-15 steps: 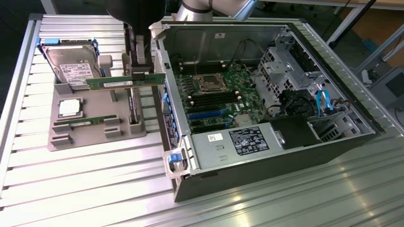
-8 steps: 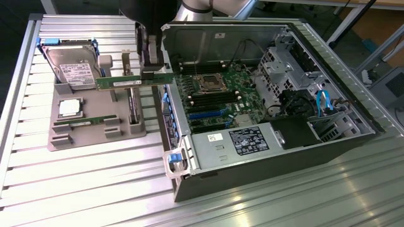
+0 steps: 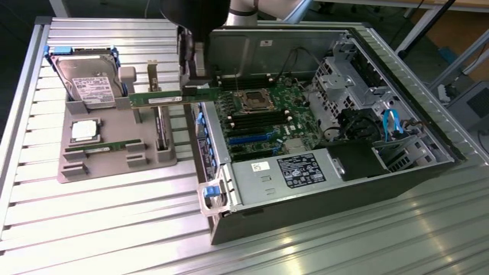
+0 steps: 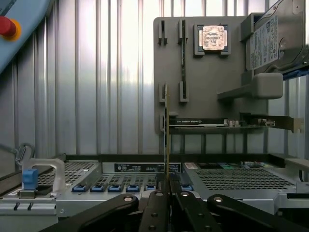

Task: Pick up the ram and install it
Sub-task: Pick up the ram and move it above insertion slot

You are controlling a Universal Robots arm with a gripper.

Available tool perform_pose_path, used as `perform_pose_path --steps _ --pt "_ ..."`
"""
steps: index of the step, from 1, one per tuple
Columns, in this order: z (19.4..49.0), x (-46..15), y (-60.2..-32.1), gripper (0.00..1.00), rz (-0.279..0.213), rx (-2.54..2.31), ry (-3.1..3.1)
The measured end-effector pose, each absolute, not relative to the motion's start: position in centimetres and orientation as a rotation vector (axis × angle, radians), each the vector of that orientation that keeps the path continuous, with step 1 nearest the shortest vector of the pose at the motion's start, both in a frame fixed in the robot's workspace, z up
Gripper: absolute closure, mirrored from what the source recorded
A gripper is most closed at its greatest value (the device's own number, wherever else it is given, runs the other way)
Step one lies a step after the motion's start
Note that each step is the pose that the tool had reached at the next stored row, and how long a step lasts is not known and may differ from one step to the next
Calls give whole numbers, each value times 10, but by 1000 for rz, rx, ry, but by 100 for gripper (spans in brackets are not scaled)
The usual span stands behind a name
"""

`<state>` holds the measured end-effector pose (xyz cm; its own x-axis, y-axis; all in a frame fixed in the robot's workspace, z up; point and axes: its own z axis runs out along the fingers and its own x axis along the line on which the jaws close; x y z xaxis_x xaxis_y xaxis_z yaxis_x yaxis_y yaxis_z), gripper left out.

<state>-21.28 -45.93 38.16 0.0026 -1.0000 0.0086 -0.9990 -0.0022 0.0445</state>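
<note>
Clearly the fingers (image 4: 157,208) are clenched on the ram (image 3: 164,98), which is off the tray and in the air. In the exterior view it is a long, thin green stick lying level, with a whitish label along the middle of its face and a paler strip along its lower edge. The fingers grasp it toward the end on the exterior view's right, so most of its length reaches out to the exterior view's left. It hangs above the gap between the grey tray (image 3: 114,166) and the open computer case (image 3: 306,212), and its right end reaches over the case's edge, near the green motherboard (image 3: 264,117).

From the wrist view the ram (image 4: 167,130) is seen edge-on, a narrow upright sliver rising from between the two dark fingers, yellowish along the edge.

On the tray a second memory stick (image 3: 103,148) lies in its slot. A square silver processor chip (image 3: 84,130) sits just beside it, and a hard drive (image 3: 88,80) leans at the far end. A taller green expansion card (image 4: 217,123) with a metal bracket stands in the tray close to the held ram.

Tray and case both rest on a ribbed metal tabletop (image 3: 114,223).
</note>
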Motion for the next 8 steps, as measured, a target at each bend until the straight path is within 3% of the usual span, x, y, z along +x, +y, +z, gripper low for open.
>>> perform_pose_path --steps 8 --pt "382 -200 -459 88 -40 2197 -2192"
